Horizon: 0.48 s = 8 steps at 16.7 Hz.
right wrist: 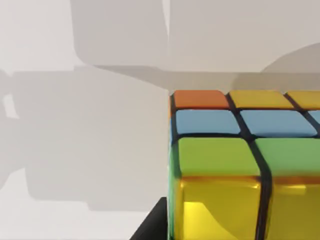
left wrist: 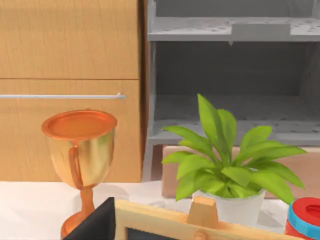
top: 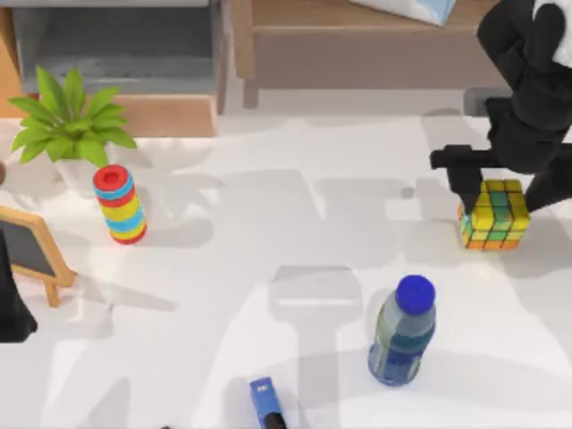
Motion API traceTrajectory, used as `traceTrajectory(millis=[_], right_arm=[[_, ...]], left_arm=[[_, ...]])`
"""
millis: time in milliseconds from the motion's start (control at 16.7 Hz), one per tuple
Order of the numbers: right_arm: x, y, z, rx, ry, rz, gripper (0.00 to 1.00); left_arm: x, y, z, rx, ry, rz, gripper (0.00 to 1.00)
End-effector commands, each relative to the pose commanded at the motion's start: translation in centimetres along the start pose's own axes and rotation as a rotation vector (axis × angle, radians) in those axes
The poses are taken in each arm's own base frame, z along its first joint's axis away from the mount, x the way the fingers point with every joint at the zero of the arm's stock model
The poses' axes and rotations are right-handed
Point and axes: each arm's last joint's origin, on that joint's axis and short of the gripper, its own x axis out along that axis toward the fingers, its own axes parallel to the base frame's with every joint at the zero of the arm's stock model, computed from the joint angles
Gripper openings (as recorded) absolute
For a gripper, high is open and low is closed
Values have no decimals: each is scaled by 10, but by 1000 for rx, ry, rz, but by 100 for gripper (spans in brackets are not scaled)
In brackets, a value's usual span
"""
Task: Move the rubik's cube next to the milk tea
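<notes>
We're at the grasp stage, as we read it: the right gripper (top: 499, 195) sits down over the small 3x3 rubik's cube w/ yellow, green and orange squares and dark grid lines (top: 494, 215), which rests on the white desk (top: 268, 259) well apart from the milk tea, a small pale plastic bottle w/ round bright blue cap and blue-grey label (top: 404, 332). The cube lies beyond the bottle and off to its right in the top view. One dark finger (top: 463, 183) stands just beside the cube's left face, the other at its right, so the cube is between the jaws; whether they're pressing it or a touch apart we can't tell. In the right wrist view the cube (right wrist: 240, 165) is very close. Next move, prob.: confirm the grip, lift, carry toward the bottle, set down just beside it w/o knocking it. Left arm is parked at the desk's left edge, far from the bottle.
</notes>
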Motion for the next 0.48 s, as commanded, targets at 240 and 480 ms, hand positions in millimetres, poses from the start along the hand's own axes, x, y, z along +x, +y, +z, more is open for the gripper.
traceTrajectory(millis=[240, 480], right_arm=[[0, 0, 0, 0, 0, 0, 60], [0, 0, 0, 0, 0, 0, 90]], left_arm=[[0, 0, 0, 0, 0, 0, 100], [0, 0, 0, 0, 0, 0, 100]])
